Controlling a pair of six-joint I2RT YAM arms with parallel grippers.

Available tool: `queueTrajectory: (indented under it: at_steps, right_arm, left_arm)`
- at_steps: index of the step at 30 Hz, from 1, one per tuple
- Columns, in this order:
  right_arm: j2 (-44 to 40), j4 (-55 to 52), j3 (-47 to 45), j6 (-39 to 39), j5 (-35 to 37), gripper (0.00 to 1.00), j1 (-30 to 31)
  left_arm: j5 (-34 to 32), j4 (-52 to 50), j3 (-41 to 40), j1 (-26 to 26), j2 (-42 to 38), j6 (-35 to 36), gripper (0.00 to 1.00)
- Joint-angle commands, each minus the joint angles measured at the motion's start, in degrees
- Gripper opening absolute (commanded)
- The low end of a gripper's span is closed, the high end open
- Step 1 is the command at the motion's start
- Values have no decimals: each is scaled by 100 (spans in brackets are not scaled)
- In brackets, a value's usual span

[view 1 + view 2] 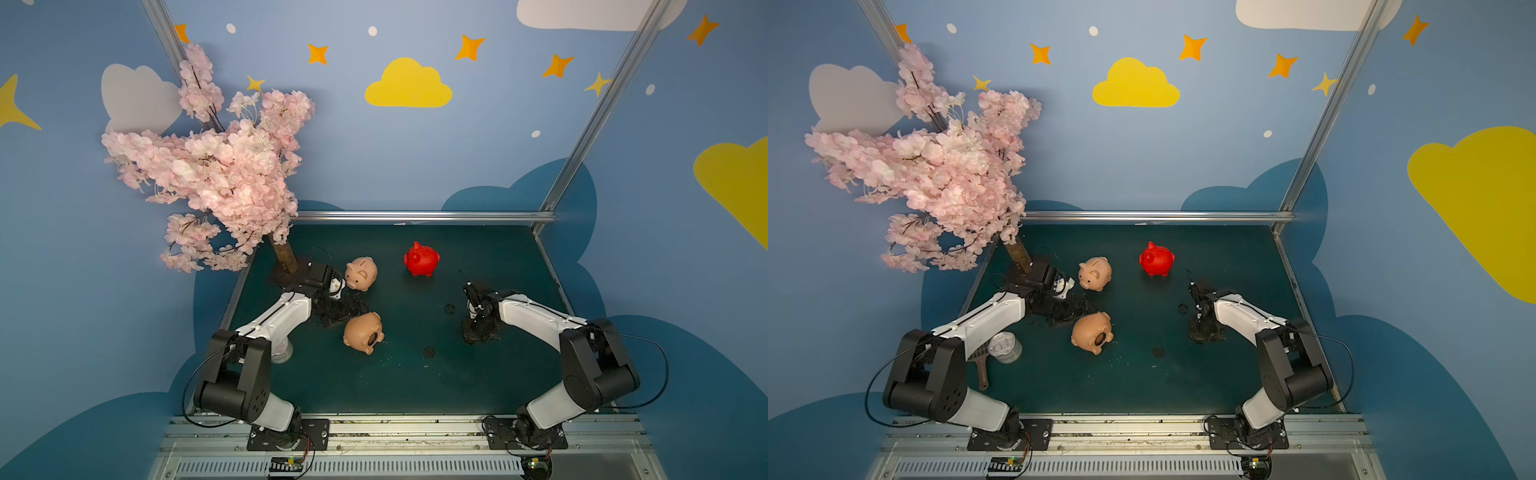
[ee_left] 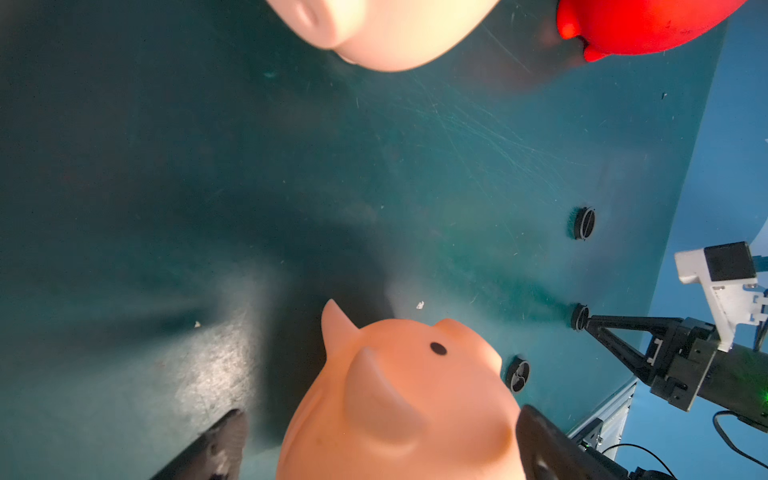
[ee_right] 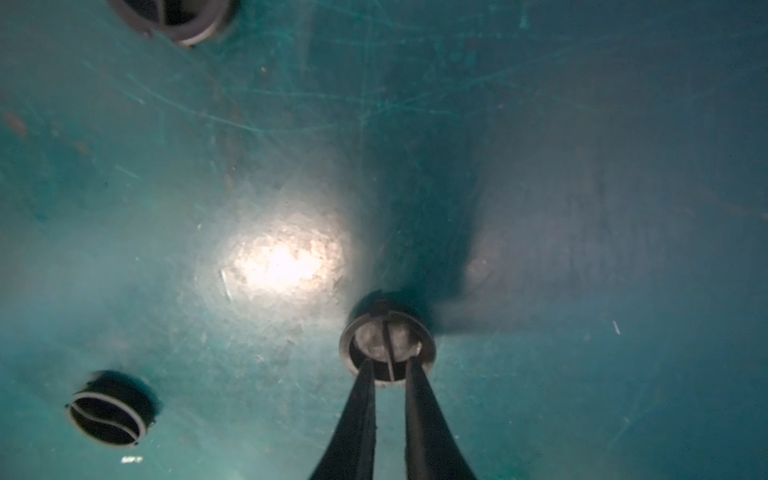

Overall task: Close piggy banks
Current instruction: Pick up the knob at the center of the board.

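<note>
My left gripper [image 2: 380, 413] has its jaws wide open, straddling the tipped peach pig [image 1: 362, 333]; contact unclear. My right gripper [image 3: 390, 365] is well right of that pig, jaws nearly together inside a plug [image 3: 347, 336] on the surface [image 1: 415, 382], either side of its crossbar [image 3: 388, 353]. I can't tell if they pinch it. That crossbar shows only in the right wrist view. The pig's belly hole [image 1: 376, 337] shows only in the top views. The upright peach pig [image 1: 360, 273] is just behind it, and the red pig [image 1: 422, 259] is farther back-right.

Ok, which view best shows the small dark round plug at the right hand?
Right wrist: the small dark round plug faces the camera, the right hand straddling its centre rib. Left wrist shows it edge-on; both top views hide it under the hand.
</note>
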Motion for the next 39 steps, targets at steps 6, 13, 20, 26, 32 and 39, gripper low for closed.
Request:
queueTrajectory:
  at_steps: [6,13,20,26,32,39]
  right_arm:
    - [66,-70,74,-75,-168,13,-37]
    - [233,-140,100,-82,-103,9,-57]
    - [443,-238,179,-80,-130,6,-82]
    - [637,-331,274,-72,-117,6,-85]
    - [717,-378,311,-33,-30,8,-87]
    - [814,-405,356,-25,2,0,-75]
  left_arm:
    - [5,-169,115,10,-50,109,99]
    - [-11,-182,132,10,-67,102,99]
    - [-2,-154,115,10,-43,90,99]
    - [26,-154,115,10,-43,82,99]
    - [28,-172,123,10,-80,96,99]
    - [47,-184,135,10,-106,86,99]
